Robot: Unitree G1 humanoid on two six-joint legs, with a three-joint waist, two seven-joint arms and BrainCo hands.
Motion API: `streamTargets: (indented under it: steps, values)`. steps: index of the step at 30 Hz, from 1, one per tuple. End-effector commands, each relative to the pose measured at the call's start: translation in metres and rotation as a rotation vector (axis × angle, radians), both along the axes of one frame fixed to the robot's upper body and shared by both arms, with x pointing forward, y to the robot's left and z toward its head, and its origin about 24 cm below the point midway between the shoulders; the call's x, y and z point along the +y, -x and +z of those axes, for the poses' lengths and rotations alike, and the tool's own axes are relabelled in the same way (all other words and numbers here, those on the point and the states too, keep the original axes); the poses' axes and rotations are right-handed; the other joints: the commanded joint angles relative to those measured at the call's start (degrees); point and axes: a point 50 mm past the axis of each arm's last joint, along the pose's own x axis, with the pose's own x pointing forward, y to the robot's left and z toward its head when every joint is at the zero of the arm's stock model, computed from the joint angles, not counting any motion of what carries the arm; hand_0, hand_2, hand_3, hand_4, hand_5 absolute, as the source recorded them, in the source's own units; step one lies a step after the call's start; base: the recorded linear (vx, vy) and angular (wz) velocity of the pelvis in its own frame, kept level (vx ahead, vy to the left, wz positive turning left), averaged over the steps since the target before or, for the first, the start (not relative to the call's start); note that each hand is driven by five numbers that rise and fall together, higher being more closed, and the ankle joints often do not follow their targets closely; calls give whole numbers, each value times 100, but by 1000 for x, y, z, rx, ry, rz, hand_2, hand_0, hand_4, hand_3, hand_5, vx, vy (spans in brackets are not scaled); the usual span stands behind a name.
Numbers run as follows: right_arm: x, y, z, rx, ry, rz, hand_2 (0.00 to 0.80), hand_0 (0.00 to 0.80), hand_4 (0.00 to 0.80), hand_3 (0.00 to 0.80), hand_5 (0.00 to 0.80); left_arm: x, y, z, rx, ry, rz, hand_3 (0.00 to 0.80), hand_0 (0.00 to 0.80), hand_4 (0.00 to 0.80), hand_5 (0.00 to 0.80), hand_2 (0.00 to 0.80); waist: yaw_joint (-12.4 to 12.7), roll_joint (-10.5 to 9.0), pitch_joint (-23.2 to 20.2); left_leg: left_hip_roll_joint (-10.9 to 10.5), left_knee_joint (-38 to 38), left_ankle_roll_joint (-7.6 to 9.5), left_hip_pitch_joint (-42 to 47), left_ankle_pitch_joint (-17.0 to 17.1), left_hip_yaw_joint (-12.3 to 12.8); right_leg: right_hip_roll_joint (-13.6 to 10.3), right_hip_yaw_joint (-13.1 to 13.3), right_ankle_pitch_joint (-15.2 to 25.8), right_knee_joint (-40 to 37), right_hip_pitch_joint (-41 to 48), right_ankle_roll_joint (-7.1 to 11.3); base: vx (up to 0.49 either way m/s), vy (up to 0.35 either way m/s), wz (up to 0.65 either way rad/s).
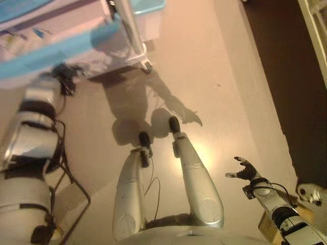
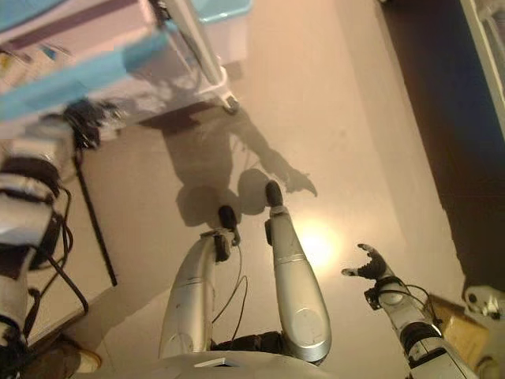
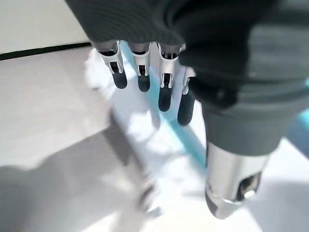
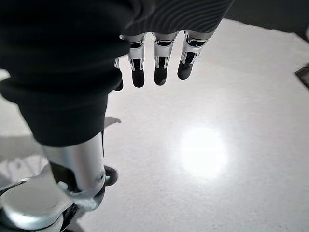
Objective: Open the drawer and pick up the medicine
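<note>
A white drawer cart [image 1: 76, 35] with a light blue front strip [image 1: 61, 48] stands at the upper left. My left hand [image 1: 64, 76] reaches up to its lower edge, just below the strip. In the left wrist view my left hand [image 3: 193, 63] has straight fingers [image 3: 141, 72] over the blue strip [image 3: 183, 140] and holds nothing. Small items [image 1: 15, 37] lie on the cart above the strip; I cannot tell whether they are medicine. My right hand [image 1: 245, 169] hangs open and empty over the floor at the lower right, also in its own wrist view [image 4: 145, 53].
The cart rests on a castor wheel [image 1: 146, 65]. A white bin with a light blue lid [image 1: 148, 10] stands behind it. A dark floor area [image 1: 291, 76] runs along the right. A cardboard box [image 1: 268, 224] sits at the lower right.
</note>
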Motion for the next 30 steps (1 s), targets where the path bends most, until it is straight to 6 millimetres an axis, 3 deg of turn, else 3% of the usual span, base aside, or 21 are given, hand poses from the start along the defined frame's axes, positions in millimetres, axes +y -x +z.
streamTargets:
  steps: [1,5,14,22,26,30]
  values:
    - [1,11,-6,30,-3,29,0,0,0,0,0,26,20,60,-308,-34,180,0,0,0,0,0,-185,-99,-377,-188,-76,405,307,-657,386,207,-64,-278,160,201,-108,-25,48,-22]
    - [7,9,-7,30,-15,64,0,0,0,0,0,21,18,63,-315,-87,195,0,0,0,0,0,-196,-134,-381,-183,-265,391,355,-639,463,253,-7,-164,-62,193,-51,-25,37,-21]
    - [16,0,-3,-10,-13,92,0,0,0,0,0,30,22,49,-219,-140,212,0,0,0,0,0,-80,-99,-366,-208,-570,357,534,-555,508,232,-75,-101,-355,407,-25,-52,8,4]
    - [30,-9,0,-53,-56,95,0,0,0,0,0,25,19,28,-251,-56,76,0,0,0,0,0,115,-90,-430,-248,-918,318,1007,-517,461,138,-168,-65,-705,894,10,-55,-54,10]
    - [38,-10,-1,-63,-102,99,0,0,0,0,0,9,16,-1,-276,46,-89,0,0,0,0,0,247,-96,-560,-264,-1288,297,1397,-295,519,17,-235,90,-1026,1277,12,-95,-128,9]
    - [43,0,-11,-19,-149,92,0,0,0,0,0,-1,35,-84,-195,165,-212,0,0,0,0,0,538,-5,-878,-332,-1802,199,2004,-155,375,-168,-412,50,-1405,1975,59,34,-120,3]
